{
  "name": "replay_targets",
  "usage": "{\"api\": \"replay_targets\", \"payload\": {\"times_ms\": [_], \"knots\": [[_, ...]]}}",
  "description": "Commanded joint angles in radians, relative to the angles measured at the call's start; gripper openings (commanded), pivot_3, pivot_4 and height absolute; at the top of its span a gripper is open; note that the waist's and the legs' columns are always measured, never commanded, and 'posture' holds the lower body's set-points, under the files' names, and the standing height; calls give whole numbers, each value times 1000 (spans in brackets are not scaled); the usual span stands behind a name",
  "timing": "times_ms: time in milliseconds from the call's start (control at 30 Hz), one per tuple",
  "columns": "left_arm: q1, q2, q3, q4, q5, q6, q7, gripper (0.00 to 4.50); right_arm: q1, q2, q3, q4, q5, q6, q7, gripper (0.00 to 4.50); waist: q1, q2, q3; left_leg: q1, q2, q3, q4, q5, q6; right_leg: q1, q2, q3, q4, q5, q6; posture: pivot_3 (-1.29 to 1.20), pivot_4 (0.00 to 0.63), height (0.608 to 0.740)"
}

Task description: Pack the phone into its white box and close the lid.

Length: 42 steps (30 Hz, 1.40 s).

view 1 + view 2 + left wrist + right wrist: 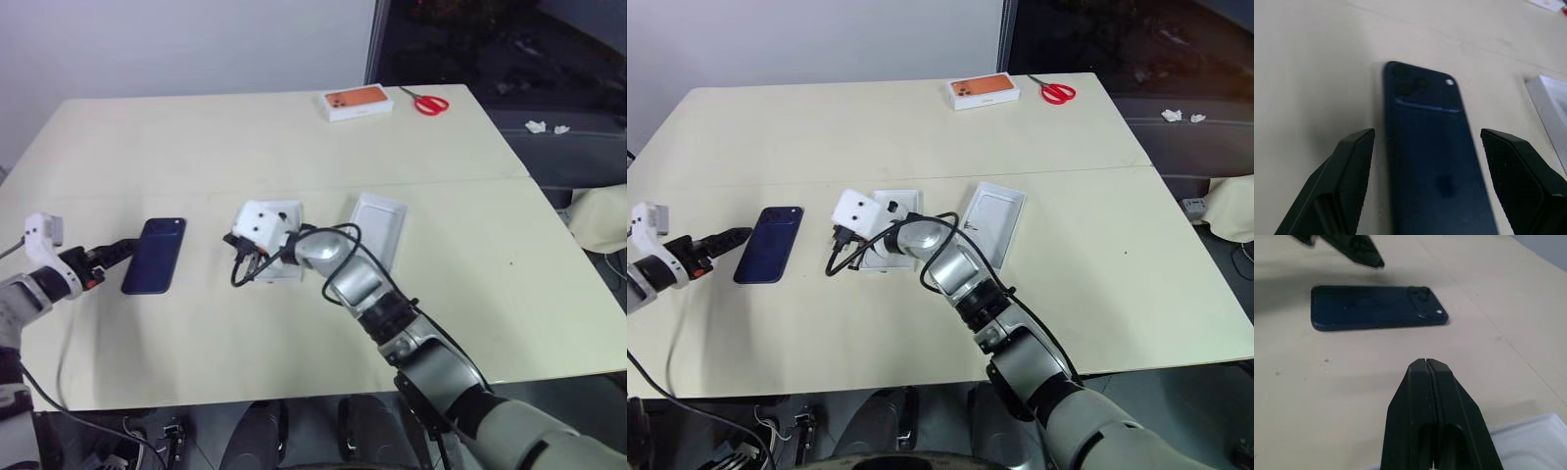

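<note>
Up close, the left wrist view gives what the head views cannot: the 2 black fingers (1342, 181) of the left gripper (125, 249) stand wide apart with nothing between the pads, and the phone (1432, 161) lies flat on the table (196, 147), its near end running in between those fingers without touching either. From above, the same gripper reads only as a dark tip just beside the phone's long edge.

Likewise, the right wrist view shows the right gripper (1426, 363) pressed fully shut, its 2 fingers meeting along a thin seam and holding nothing. Beyond those fingertips the phone lies broadside, well apart from them, and a corner of white card shows beside the base of the fingers. From the head views the right gripper sits over the white box (893, 235), which a white camera block and black cable partly cover.

As for looks, the phone is slim, dark navy and glossy, back side up, with its camera cluster and a bright dot in the corner farthest from the left fingers. The lid (377, 227) lies open side up, plain white inside, just beside the right arm. An orange-topped box (357, 102) and red scissors (427, 102) rest at the far edge.
</note>
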Motion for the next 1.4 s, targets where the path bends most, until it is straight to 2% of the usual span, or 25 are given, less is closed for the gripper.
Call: {"api": "replay_targets", "payload": {"times_ms": [33, 167, 400, 767, 1067, 1400], "knots": [[-38, 36, -13, 89, 25, -22, -74, 3669, -45, 59, 14, 58, -16, -59, -15, 0, 1, 0, 0, 0, 0, 0, 0, 0, 0, 0, 0, 0, 0, 0, 0, 0, 150, 740], [-88, 50, -53, 202, 57, -19, -152, 3669, -100, 132, 29, 190, -66, -93, -82, 0, 1, -1, 0, 0, 0, 0, 0, 0, 0, 0, 0, 0, 1, 0, 0, 0, 150, 740], [-192, 41, -114, 342, 98, 26, -257, 3669, -148, 198, 46, 317, -95, -110, -102, 0, 0, -2, -1, 0, -1, -1, 0, 0, 0, -2, 0, -1, 1, 0, 0, 0, 150, 740], [-287, -3, -233, 457, 202, 65, -385, 3669, -207, 243, 43, 438, -116, -123, -141, 0, 3, -2, -1, 0, -1, -1, 1, 0, 0, -1, 0, -1, 2, 0, 0, 0, 150, 740], [-301, -43, -243, 436, 227, 65, -390, 3669, -284, 321, 31, 492, -78, -37, -111, 0, 9, -1, -2, 1, -3, -2, 2, 0, 0, 1, -1, -1, 3, 0, 0, 0, 150, 740], [-209, -94, -217, 213, 151, 207, -382, 3669, -284, 352, 14, 460, -19, 49, -75, 0, 6, -1, -2, 1, -3, -2, 3, 0, 0, 1, -2, -1, 3, 0, 0, 0, 150, 740]]}}
